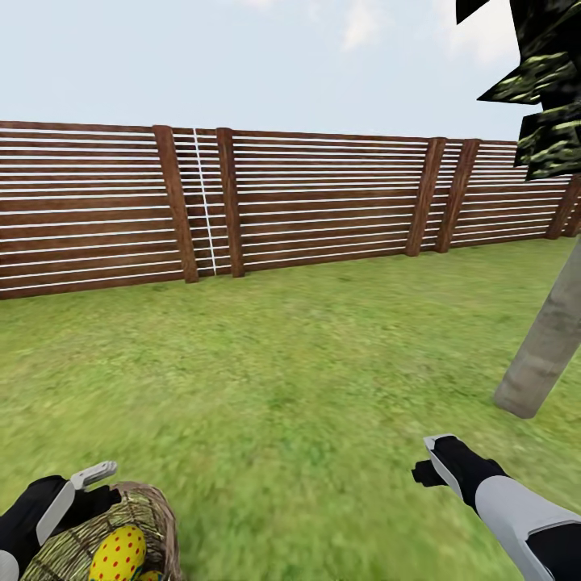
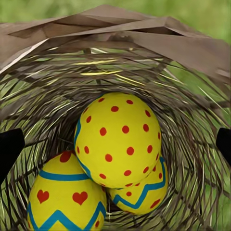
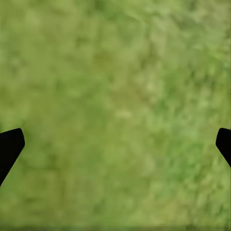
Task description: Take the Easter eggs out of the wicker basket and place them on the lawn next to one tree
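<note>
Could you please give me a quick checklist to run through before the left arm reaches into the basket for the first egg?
1. All three eggs in the wicker basket: ok; the dotted egg lies on top of two zigzag eggs.
2. Left gripper open: ok; its fingertips stand wide apart, aimed at the dotted egg.
3. Dotted egg unobstructed: ok.
4. Right gripper empty: ok; open over bare lawn.
5. Tree at hand: ok; its trunk stands ahead on the robot's right.
6. Basket steady: cannot tell.
</note>
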You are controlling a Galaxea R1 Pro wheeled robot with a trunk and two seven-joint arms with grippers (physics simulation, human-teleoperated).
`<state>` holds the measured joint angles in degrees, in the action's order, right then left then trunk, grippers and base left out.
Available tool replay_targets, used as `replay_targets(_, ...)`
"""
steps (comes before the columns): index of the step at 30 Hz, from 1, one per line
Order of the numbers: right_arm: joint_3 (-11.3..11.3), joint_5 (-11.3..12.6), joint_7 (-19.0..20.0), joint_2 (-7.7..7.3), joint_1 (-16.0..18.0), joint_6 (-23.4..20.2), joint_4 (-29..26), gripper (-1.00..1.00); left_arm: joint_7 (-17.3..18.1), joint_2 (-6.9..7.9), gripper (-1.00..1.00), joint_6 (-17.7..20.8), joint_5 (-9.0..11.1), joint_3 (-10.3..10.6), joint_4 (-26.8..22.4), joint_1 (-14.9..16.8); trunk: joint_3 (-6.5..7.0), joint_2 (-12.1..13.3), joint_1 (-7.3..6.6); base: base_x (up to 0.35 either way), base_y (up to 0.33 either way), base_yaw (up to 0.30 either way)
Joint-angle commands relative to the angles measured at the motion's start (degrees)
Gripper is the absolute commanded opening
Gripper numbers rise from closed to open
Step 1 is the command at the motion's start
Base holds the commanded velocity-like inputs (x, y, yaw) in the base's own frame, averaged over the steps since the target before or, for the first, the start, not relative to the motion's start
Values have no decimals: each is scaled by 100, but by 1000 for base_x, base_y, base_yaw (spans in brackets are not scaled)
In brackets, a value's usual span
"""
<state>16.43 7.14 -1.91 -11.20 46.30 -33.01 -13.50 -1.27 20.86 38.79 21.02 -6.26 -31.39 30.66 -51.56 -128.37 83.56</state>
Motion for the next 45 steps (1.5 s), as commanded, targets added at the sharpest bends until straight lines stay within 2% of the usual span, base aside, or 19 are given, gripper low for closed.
replay_targets(1,41,59,-20,-5,2,-30,-12,100,-13,-2,100,32,34,-16,-10,1,-6,-2,-1,-3,0,0)
replay_targets(10,36,59,-21,-5,2,-33,-12,100,-13,-6,100,32,34,-16,-15,1,-6,-2,-1,0,0,0)
replay_targets(26,37,59,-21,-5,2,-33,-12,100,-13,-11,100,32,39,-16,-11,1,-293,-644,350,0,0,0)
replay_targets(34,36,59,-20,-12,2,-34,-12,100,-13,-88,100,32,35,-8,-8,1,-437,-965,526,0,0,0)
replay_targets(45,43,59,-20,-11,2,-37,-12,100,-13,-82,100,32,34,-7,-8,1,-634,-1406,768,0,0,0)
